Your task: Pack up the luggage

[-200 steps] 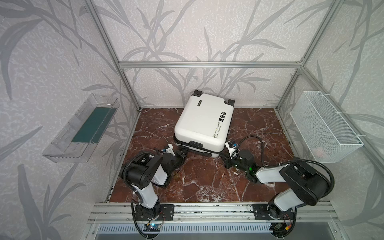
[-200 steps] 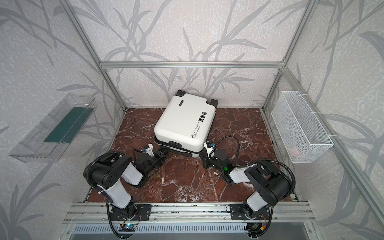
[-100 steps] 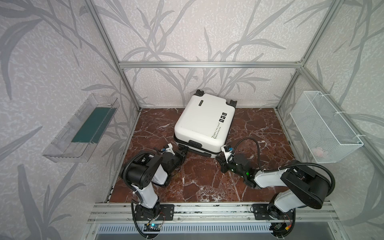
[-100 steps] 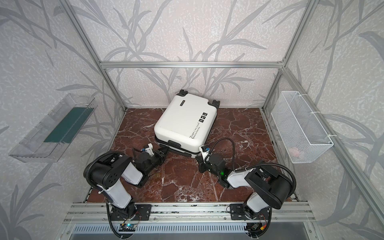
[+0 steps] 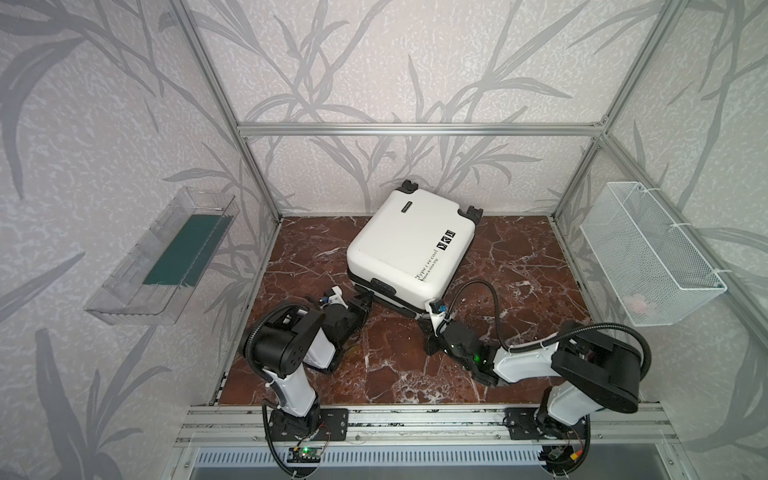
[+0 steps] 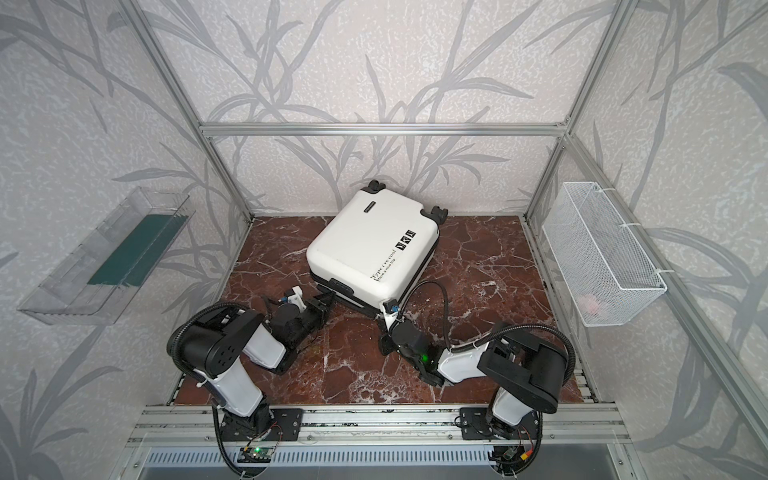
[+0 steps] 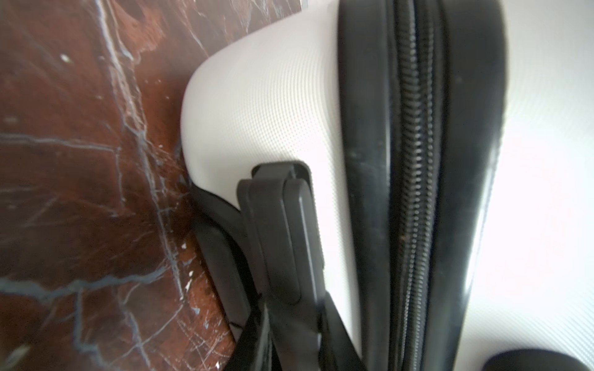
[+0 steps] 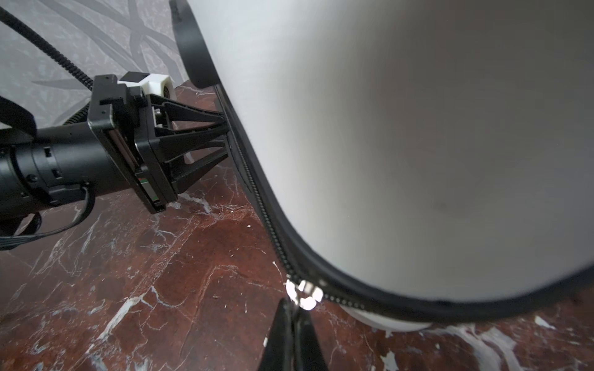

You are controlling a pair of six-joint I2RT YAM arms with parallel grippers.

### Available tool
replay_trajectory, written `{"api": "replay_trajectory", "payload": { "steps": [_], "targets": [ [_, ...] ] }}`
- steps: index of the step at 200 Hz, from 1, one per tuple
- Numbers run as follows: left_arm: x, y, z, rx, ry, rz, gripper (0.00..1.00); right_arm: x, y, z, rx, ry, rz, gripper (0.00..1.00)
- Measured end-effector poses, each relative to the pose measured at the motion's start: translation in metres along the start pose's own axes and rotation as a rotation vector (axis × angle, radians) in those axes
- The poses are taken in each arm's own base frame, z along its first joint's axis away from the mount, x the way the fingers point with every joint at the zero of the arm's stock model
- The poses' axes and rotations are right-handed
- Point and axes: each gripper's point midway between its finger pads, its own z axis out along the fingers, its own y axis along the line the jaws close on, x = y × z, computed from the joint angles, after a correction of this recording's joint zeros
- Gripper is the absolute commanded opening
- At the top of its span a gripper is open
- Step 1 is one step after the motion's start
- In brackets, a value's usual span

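luggage [image 5: 409, 249] lies flat and closed on the desk [image 5: 519, 257], set toward the back. zipper pull [image 8: 303, 294] sits at the near corner, pinched in the fully closed right tool [image 8: 293, 310]. left tool [image 8: 225, 133] is closed on the black handle on the near side, beside the seam. step judged: zipper [image 7: 414, 160] being run round the corner. pull should be drawn along the seam curve, not outward, with the shell braced so it is not dragged.
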Motion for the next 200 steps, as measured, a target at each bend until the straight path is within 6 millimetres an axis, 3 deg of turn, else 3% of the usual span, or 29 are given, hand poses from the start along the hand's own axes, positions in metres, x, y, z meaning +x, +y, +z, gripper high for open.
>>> {"api": "replay_trajectory", "payload": {
  "steps": [70,148,200],
  "targets": [
    [0.008,-0.005,0.000,0.011,0.015,0.010,0.00,-0.002,-0.014,-0.004,0.065,-0.025,0.071,0.00],
    [0.058,-0.015,0.003,0.018,0.080,0.052,0.00,-0.002,-0.054,-0.024,0.204,0.000,0.144,0.00],
    [0.087,-0.018,0.008,0.022,0.111,0.071,0.00,-0.007,-0.033,-0.010,0.249,0.024,0.090,0.00]
  ]
}}
